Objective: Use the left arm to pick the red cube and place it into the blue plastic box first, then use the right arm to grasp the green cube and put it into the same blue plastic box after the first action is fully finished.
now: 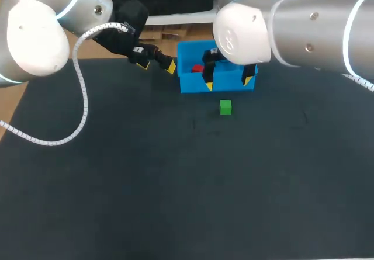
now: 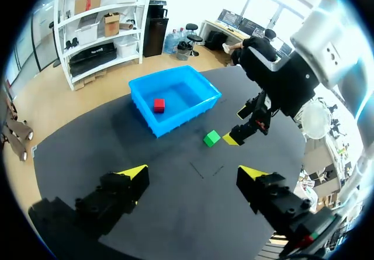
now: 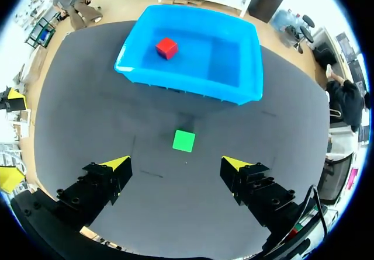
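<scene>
**Second stage of the task: right claw [image 3: 176,163] poised over the green cube [image 3: 184,141], the red cube [image 3: 166,47] lying in the blue plastic box [image 3: 193,85].**

The first stage appears complete. The red cube rests on the box floor, and the left claw [image 1: 156,65] hangs beside the box's left end, fingers spread and empty. The right claw is also wide open and holds nothing. It hovers above the green cube, which sits flat on the tabletop [image 1: 175,184] just in front of the box's near wall, apart from it. The next move likely calls for a straight descent so the fingers straddle the cube, then closure on two opposite faces. A cube has no long axis. Its side faces lie roughly parallel to the box's near wall, so little wrist rotation seems needed.
</scene>
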Motion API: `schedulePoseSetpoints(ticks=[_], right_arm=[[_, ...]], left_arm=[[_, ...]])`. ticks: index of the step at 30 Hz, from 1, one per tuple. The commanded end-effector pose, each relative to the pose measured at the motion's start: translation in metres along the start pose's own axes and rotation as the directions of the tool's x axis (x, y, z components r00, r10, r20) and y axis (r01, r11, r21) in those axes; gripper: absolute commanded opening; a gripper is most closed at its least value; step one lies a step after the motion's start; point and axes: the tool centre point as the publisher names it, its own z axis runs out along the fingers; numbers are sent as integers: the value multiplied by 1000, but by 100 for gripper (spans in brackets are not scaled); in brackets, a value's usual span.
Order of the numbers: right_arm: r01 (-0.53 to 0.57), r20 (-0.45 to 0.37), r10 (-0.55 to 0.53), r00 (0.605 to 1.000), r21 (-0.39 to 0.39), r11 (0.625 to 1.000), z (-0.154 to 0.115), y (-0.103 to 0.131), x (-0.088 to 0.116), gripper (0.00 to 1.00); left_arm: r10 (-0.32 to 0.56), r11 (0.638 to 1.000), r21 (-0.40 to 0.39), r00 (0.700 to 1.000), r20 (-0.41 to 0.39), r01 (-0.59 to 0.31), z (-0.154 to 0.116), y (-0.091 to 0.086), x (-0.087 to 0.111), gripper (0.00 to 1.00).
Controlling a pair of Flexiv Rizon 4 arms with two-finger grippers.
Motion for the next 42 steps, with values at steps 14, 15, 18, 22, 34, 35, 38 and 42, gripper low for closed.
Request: schedulePoseSetpoints(ticks=[14, 15, 18, 22, 34, 35, 38, 42], right_arm=[[-69, 12, 69, 998, 22, 997, 20, 3, 5, 100], [-71, 12, 70, 997, 22, 997, 22, 4, 6, 100], [-79, 8, 79, 997, 18, 997, 26, 7, 6, 100], [-85, 2, 85, 996, 14, 996, 33, 9, 7, 100], [-86, -23, 86, 996, 9, 996, 55, 6, 6, 100], [-86, -21, 86, 996, 11, 996, 57, 5, 5, 100], [-87, -20, 87, 996, 18, 996, 61, 3, 3, 100], [-87, -19, 88, 996, 19, 996, 64, 1, -2, 100]], left_arm=[[-1, 1000, -3, 1000, -2, 1, 0, -1, 0, 100], [-1, 1000, -3, 1000, -2, 1, 0, -1, 0, 100], [-1, 1000, -3, 1000, -2, 1, 0, -1, 0, 100], [-1, 1000, -3, 1000, -2, 1, 0, -1, 0, 100], [-1, 1000, -3, 1000, -2, 1, 0, -1, 0, 100], [-1, 1000, -3, 1000, -2, 1, 0, -1, 0, 100], [-1, 1000, -3, 1000, -2, 1, 0, -1, 0, 100], [-1, 1000, -3, 1000, -2, 1, 0, -1, 0, 100]])
